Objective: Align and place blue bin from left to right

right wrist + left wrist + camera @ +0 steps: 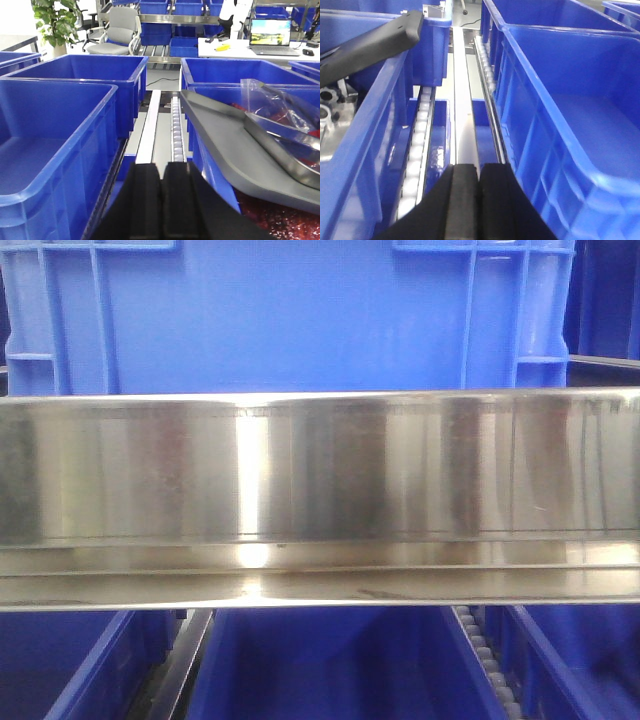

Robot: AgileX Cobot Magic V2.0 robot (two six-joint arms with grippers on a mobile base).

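Front view: blue bin (290, 320) fills the 12 o'clock half, side-on, with its lower part hidden behind the steel rail (320, 490). Its inside is not visible, so the load is unknown. Judgement: rigid moulded plastic that will not flex, and light if empty. The flat side panel is smooth and probably slippery to pads, so a poor place to pinch. Better holds are the ribbed corners at 10 and 2 o'clock or the rim, where a finger could hook a lip. The body looks too wide for one gripper to span, so a rim pinch or a push seems the choice. Count here: one bin side-on, one rail, and three open bins (330, 670) partly seen below it at 7, 6 and 5 o'clock. Left wrist view: left gripper (479, 172) at 6 o'clock, fingers pressed together with nothing between, over the gap between rows. At least five open bins show, plus two roller tracks (420, 145). Right wrist view: right gripper (161, 172) at 6 o'clock, likewise clenched and empty. At least six open bins lie in the near rows, with two grey trays (225, 145) and one clear bag (272, 102) in the bin at 3 o'clock. Cannot tell which wrist-view bin is the task's.
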